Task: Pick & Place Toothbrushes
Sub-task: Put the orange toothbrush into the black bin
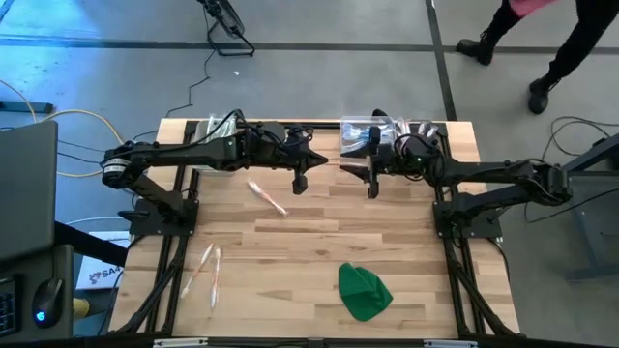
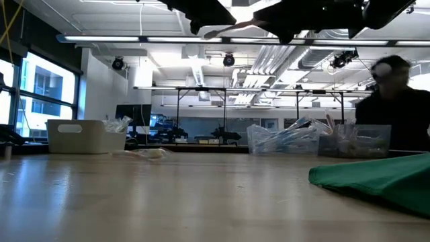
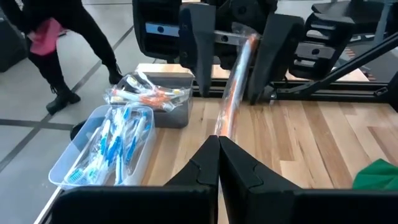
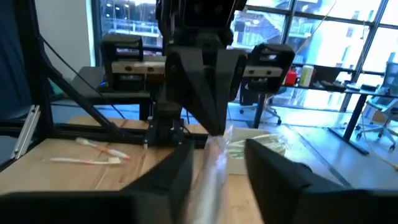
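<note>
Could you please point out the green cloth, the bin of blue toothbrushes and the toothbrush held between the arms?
green cloth (image 1: 364, 291), high view, its middle.
bin of blue toothbrushes (image 3: 69, 163), left wrist view, its wall.
held toothbrush (image 3: 235, 87), left wrist view, mid-shaft.

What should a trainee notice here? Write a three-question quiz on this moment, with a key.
1. True or false: the left gripper is shut on a toothbrush.
2. The right gripper has its fingers: A) shut tight with nothing between them; B) apart, on either side of the toothbrush; C) clamped on two toothbrushes.
3. Fill in: the clear bin nearest the left wrist camera holds toothbrushes with ____ accents.

Key: 1 true; 2 B; 3 blue.
</note>
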Controlling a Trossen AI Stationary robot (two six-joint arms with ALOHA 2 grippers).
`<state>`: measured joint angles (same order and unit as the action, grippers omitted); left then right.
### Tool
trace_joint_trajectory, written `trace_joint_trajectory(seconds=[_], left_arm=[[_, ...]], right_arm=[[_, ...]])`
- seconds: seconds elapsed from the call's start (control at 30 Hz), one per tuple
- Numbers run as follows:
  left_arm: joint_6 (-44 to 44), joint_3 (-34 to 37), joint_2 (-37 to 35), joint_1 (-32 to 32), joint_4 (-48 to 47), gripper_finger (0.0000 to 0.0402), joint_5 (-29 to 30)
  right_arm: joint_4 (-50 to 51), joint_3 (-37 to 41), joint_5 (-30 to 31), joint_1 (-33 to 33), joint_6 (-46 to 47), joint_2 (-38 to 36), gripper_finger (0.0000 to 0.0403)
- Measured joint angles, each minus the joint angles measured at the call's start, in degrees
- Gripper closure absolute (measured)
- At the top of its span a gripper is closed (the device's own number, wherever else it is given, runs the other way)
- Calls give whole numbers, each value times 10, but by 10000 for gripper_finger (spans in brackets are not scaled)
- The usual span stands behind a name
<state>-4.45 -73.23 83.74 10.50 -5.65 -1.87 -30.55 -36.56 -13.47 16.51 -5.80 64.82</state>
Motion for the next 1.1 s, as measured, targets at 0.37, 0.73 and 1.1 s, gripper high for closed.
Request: trace_joint_trajectory(seconds=[0.37, 0.73, 1.1], left_arm=[[0, 0, 0, 0, 0, 401, 0], [2, 0, 0, 0, -71, 401, 0], [6, 0, 0, 0, -91, 401, 1]], right_arm=[[9, 0, -4, 0, -21, 0, 400], [262, 0, 30, 0, -31, -2, 400], [464, 0, 227, 15, 40, -1, 400]])
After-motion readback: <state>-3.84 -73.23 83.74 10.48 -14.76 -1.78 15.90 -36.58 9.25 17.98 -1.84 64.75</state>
